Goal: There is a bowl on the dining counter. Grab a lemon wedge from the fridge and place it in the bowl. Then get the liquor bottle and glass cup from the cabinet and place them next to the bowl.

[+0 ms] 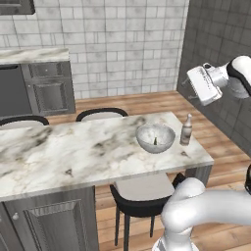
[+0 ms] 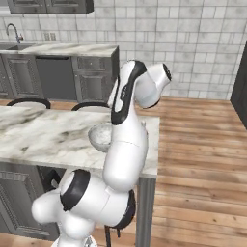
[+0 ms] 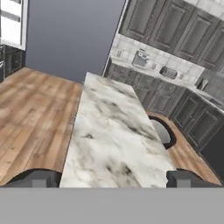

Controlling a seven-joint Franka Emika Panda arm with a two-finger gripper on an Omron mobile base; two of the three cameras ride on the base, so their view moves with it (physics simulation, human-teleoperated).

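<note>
Two dark fingers [image 3: 112,178] rose wide apart at the bottom of the hand view, with nothing held between them. Beyond and below the fingers the marble worktop [image 3: 113,131] ran lengthwise away, a black-backed stool [image 3: 164,132] tucked along its right edge.

From the left base view, the hand [image 1: 206,84] hung in the air well above the worktop's [image 1: 73,152] right end, up and to the right of the task's things. The bowl [image 1: 155,138] stood on the worktop below the fingers and to their left, with the lemon wedge [image 1: 156,141] as a small dark sliver inside it. The liquor bottle [image 1: 186,130] stood upright just beside the bowl on its right, closer to the fingers than the bowl but still well beneath them, untouched.
</note>
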